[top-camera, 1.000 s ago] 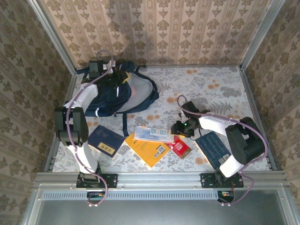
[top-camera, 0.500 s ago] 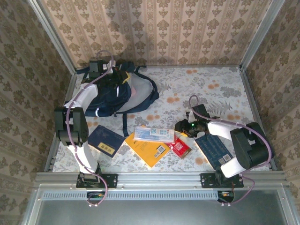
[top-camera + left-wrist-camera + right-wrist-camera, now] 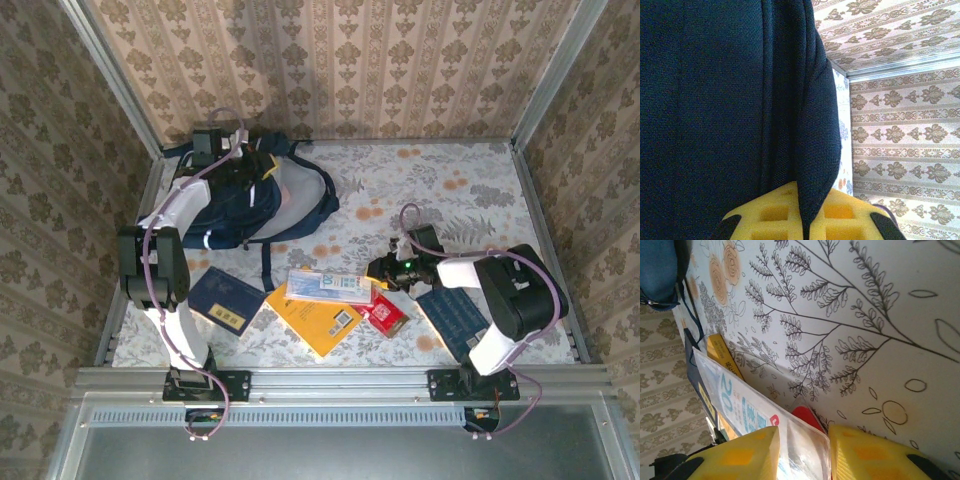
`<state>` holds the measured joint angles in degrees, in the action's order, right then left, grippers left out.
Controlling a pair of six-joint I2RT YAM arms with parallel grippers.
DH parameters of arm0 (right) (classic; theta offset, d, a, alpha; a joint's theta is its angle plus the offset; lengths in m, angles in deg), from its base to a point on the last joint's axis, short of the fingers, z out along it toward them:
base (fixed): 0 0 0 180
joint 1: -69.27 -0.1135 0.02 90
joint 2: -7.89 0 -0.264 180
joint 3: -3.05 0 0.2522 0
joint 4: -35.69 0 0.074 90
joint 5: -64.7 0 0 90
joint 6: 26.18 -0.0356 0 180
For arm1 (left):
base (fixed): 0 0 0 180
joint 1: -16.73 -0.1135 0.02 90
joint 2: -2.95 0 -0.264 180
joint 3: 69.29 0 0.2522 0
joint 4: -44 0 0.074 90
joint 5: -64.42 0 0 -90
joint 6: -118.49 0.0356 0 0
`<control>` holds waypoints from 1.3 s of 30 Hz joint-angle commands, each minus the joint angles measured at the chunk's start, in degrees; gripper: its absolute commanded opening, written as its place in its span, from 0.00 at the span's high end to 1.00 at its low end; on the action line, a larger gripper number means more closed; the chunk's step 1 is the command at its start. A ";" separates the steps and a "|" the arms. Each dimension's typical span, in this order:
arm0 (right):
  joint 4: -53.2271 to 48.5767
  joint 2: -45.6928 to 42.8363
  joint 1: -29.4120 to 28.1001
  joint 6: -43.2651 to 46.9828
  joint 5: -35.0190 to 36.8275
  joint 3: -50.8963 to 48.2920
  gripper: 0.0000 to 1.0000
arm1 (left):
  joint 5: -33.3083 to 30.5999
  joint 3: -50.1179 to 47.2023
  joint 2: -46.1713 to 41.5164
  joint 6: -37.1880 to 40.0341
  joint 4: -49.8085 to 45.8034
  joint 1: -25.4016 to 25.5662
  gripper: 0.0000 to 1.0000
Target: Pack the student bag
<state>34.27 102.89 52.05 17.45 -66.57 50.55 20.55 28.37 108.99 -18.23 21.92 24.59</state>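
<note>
Nearest, along the bottom of the top view, a metal rail [image 3: 340,378] carries both my bases. Just above it a row of flat things lies on the table [image 3: 450,190]. A dark blue book [image 3: 226,300] sits at lower left and an orange book [image 3: 312,322] lies tilted at centre. A red pack [image 3: 385,315] is just beside the orange book's right corner. At lower right a patterned blue book [image 3: 458,318] is partly hidden by my right arm. A clear case [image 3: 328,287] with a printed sheet inside rests across the orange book, its right end over the red pack.

My right arm folds at the elbow on the right and stretches leftward, low, bringing my right pincer [image 3: 376,272] to the case's right end. In the right wrist view that glossy end lies in the gap between my yellow fingers [image 3: 747,455]. Whether they press on it I cannot tell.

The table wears a pale cloth drawn with leaves and orange flowers.

Farther off, at upper left, the student bag [image 3: 235,205] slumps in the corner. It is navy weave with a pale grey panel, and a dark strap trails down toward the books. My left arm rises along the left edge and bends over the bag. My left pincer [image 3: 245,165] is pressed together on a fold of its coarse fabric, which in the left wrist view runs down between the yellow pads [image 3: 775,217]. Behind everything stands patterned wallpaper [image 3: 340,60].
</note>
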 commanded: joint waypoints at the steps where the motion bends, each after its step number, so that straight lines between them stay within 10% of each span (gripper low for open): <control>1: 4.06 0.90 -0.59 -2.42 -3.73 -1.13 0.68 | -0.50 1.88 0.40 1.04 -1.26 -0.39 1.00; 15: 14.46 7.03 -1.19 -7.65 -8.57 -2.75 0.69 | -0.38 1.91 0.57 1.12 -1.35 -0.39 1.00; 20: 14.98 6.02 -1.32 -7.99 -8.02 -2.78 0.85 | -0.43 1.92 0.57 1.19 -1.35 -0.35 1.00; 25: 8.33 -0.06 -1.22 -4.72 -5.02 -1.71 1.00 | -0.34 2.06 0.57 1.28 -1.45 -0.39 1.00; 39: -8.36 -29.34 -0.30 -2.23 11.55 4.24 1.00 | -2.26 12.63 -3.35 12.03 -15.31 2.43 1.00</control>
<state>31.58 78.69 51.16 13.28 -61.39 51.71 17.99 35.51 108.99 -12.63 11.91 25.55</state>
